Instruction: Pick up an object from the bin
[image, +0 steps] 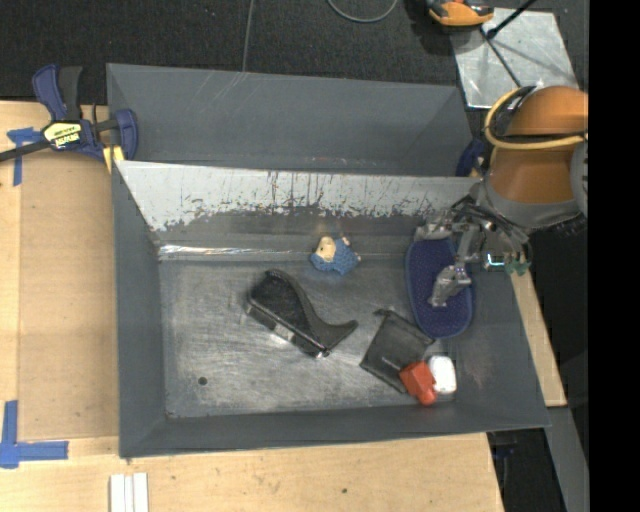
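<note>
Far right side of the grey metal bin (140, 330), close to the right wall: the gripper (448, 288) is down inside the bin, directly over a dark blue oval pad-like thing (436, 318). The blue oval lies flat on the floor with its long axis running far to near. The gripper's metal tip overlaps its middle. Can't tell whether it touches the oval or sits just above it. Can't tell whether the claw is spread or pressed together, since the angle hides it. Nothing can be seen pinched in it. The arm comes in from the right, with its orange wrist cover (535, 150) above the bin's right rim.

Just near-left of the blue oval is a flat black squarish piece (395, 345), tilted, with one corner just beside the oval's near end. A small red and white object (430, 378) is against that black piece's near-right corner, close to the near wall.

Bin centre: a black curved object (295, 312) lying flat and diagonal, well apart from the gripper. Far of it, near the base of the far wall, sits a small blue and tan figure-like thing (333, 255), on its own. The far wall is scratched and streaked.
</note>
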